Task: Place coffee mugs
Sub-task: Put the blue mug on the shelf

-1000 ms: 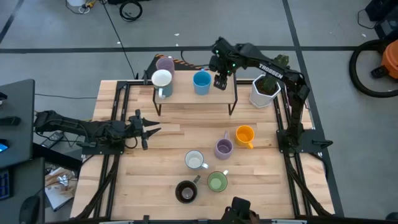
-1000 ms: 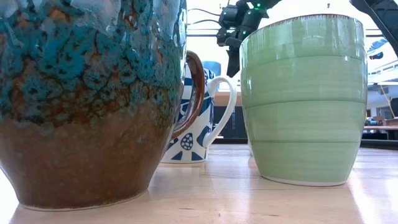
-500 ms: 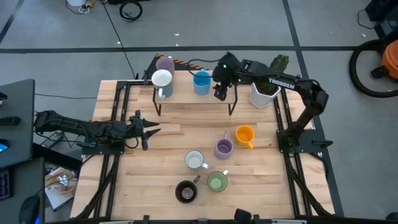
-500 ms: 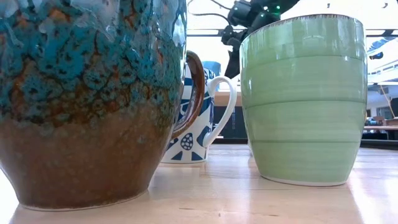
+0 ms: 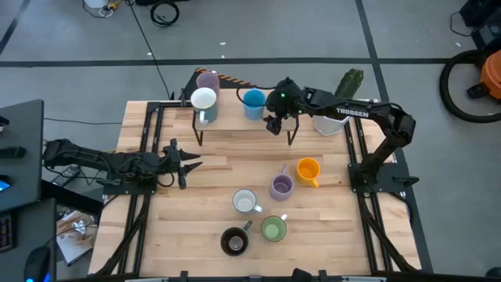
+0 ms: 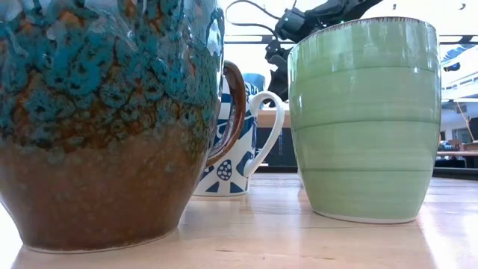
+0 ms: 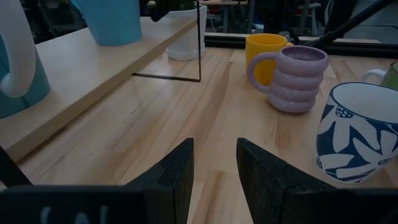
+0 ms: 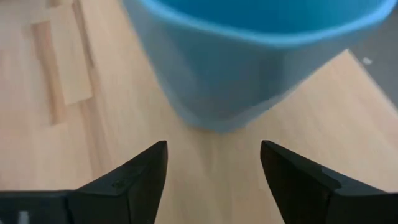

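Mugs: blue mug (image 5: 254,103) stands on shelf (image 5: 235,117); right gripper (image 5: 275,123) beside it, fingers wide, should move in to the mug; left gripper (image 5: 188,162) narrow, idle.

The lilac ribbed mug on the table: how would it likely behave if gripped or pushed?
The lilac ribbed mug looks like rigid glazed ceramic, so probably slippery and chippable. Its rounded ridges may help a gripper hold. Upright and squat, it would likely slide, not tip, toward the orange mug right behind.

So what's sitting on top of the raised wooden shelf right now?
The raised wooden shelf holds three mugs: a lilac ceramic mug, a white mug and a blue mug. The open right gripper hangs over its right end, hiding the board there.
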